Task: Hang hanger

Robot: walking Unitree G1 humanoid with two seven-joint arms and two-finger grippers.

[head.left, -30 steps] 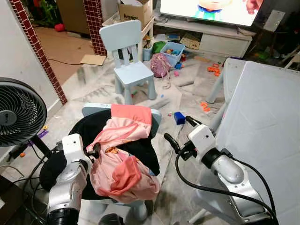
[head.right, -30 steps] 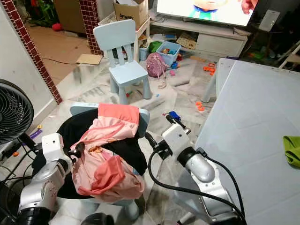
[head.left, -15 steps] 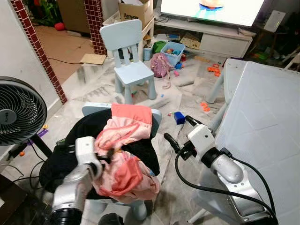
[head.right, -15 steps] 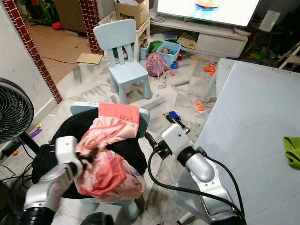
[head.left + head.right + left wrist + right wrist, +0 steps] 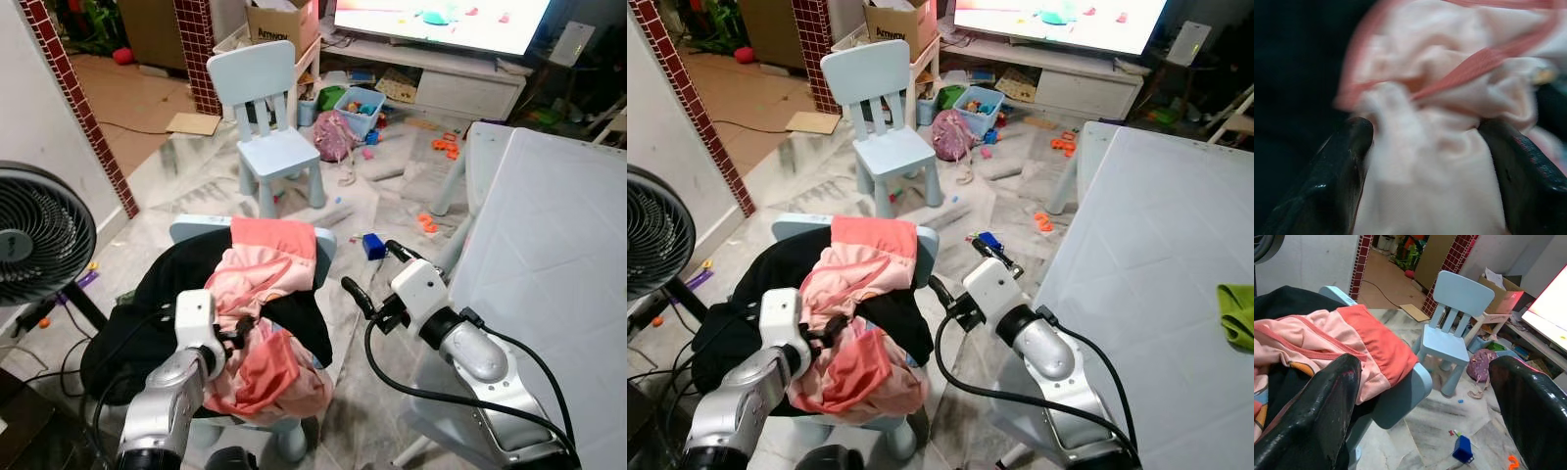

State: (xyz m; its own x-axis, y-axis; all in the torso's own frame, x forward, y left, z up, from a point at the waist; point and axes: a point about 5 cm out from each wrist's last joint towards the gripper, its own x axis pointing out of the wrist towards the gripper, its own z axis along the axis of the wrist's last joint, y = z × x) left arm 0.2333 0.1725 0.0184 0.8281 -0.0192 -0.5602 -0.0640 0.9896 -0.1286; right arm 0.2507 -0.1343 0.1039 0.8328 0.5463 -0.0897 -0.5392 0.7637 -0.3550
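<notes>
Hanger not made out among clothes. Pink garment (image 5: 257, 294) heaped on light-blue chair (image 5: 323, 245), bunched between spread fingers of left gripper (image 5: 1420, 161). Right gripper (image 5: 370, 274) held spread, at 3 o'clock of heap, apart.

Blue chair (image 5: 269, 117) behind – fan (image 5: 39, 235) left, table (image 5: 549, 255) right

Pink garment (image 5: 257, 284) soft cloth; floor (image 5: 196, 176) glossy marble.
</notes>
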